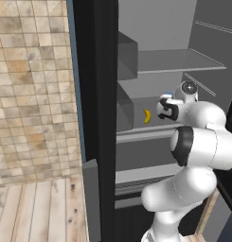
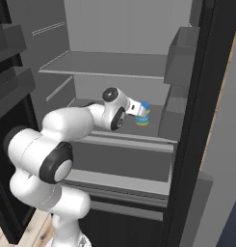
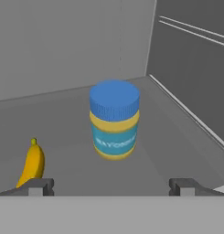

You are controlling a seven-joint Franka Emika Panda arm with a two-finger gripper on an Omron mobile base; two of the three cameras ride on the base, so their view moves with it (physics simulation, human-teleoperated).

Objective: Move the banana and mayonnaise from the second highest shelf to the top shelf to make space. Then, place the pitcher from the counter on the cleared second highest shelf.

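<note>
The gripper [image 3: 111,186] stands with its 2 fingertips [image 3: 40,186] spread wide and nothing between them, aimed at a downward slant toward the mayonnaise [image 3: 114,119], which sits upright a little ahead, centred in the gap. The banana [image 3: 32,162] lies near the left fingertip, apart from the jar.

The step in hand looks like the approach to grasp the mayonnaise. To do it well, I would push straight in until the fingers flank the teal body below the blue lid, keeping the left finger from nudging the banana, then close squarely on the round wall so the jar does not twist or tip.

Both items rest on the second highest shelf [image 2: 124,140], a flat dark grey surface with a thick pale front rail. The top shelf [image 2: 110,65] above is bare and offers room. The refrigerator walls close in on the right, so the lift will need care.
</note>
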